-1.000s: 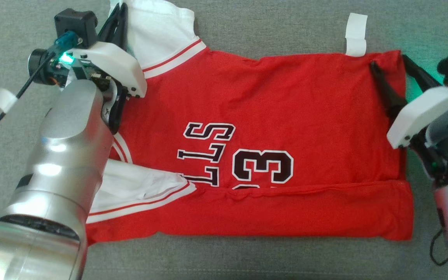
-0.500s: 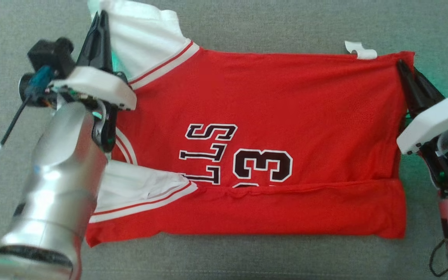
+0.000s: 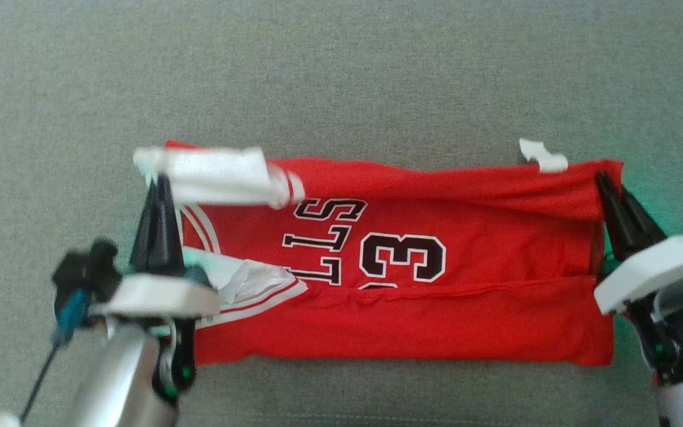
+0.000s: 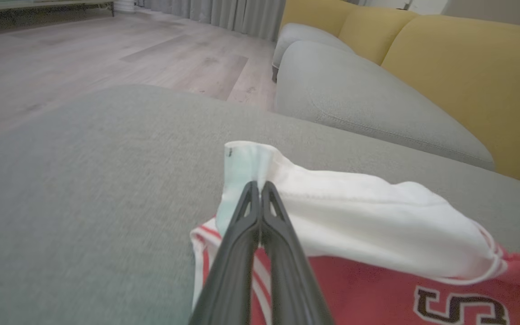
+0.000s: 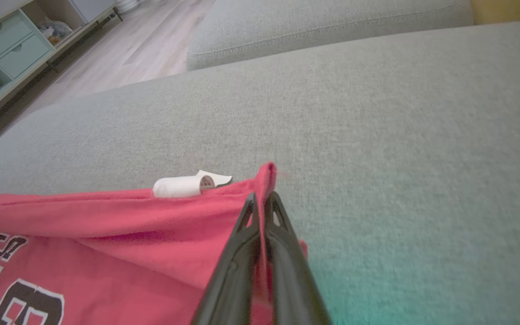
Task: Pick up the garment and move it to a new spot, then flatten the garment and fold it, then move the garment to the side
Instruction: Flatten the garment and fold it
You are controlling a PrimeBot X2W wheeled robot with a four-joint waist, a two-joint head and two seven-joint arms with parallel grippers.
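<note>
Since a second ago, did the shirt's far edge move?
Yes. The left gripper and right gripper, shut on the jersey, pulled its far edge toward the robot, nearer the unmoved printed 3.

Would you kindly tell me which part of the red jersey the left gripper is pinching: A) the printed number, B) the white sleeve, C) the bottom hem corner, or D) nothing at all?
B: the left gripper is shut on the edge of the white sleeve of the red jersey.
</note>
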